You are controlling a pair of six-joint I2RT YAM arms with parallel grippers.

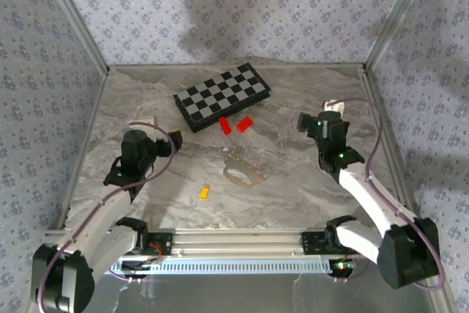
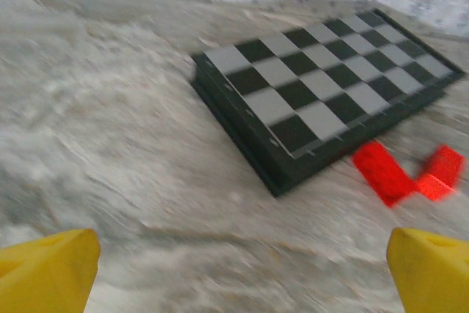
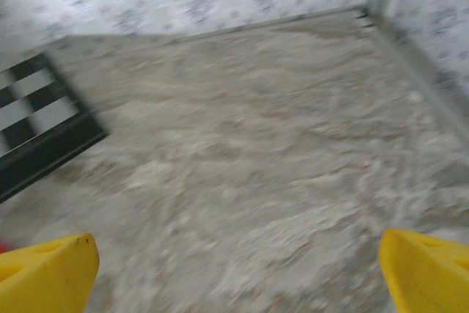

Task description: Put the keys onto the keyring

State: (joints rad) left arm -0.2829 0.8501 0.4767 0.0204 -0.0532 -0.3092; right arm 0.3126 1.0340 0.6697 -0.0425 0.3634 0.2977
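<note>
Yellow fingertips (image 2: 47, 269) of my left gripper (image 2: 234, 276) frame the bottom corners of the L wrist view, spread wide w/ nothing btwn them. The right gripper (image 3: 234, 273) is likewise released and holds nothing.

Key (image 1: 204, 191), a small yellow-orange oblong, lies flat on the marbled table (image 1: 308, 203). It sits back toward my bases and a little R of the L jaws, well apart from both grippers. Keyring (image 1: 245, 174), a pale near-see-through loop w/ a short beaded chain, rests near the key on its R side. It lies btwn my two grippers and does not touch the key.

Judgement: the key looks light, stiff and prob. slick, apt to skid or flip if nudged. Best pinched across its narrow sides, leaving one end free for threading. The ring looks thin and springy, the chain floppy. Take the loop at the rim away from the chain, w/ the other jaws steadying.

Further out, two red blocks (image 2: 382, 172) sit ahead of the L jaws, just beside the near edge of the chessboard (image 2: 322, 86). The board also lies off to the left of the R jaws. Wrist views are blurred, so whether the ring has an opening I can't tell.
</note>
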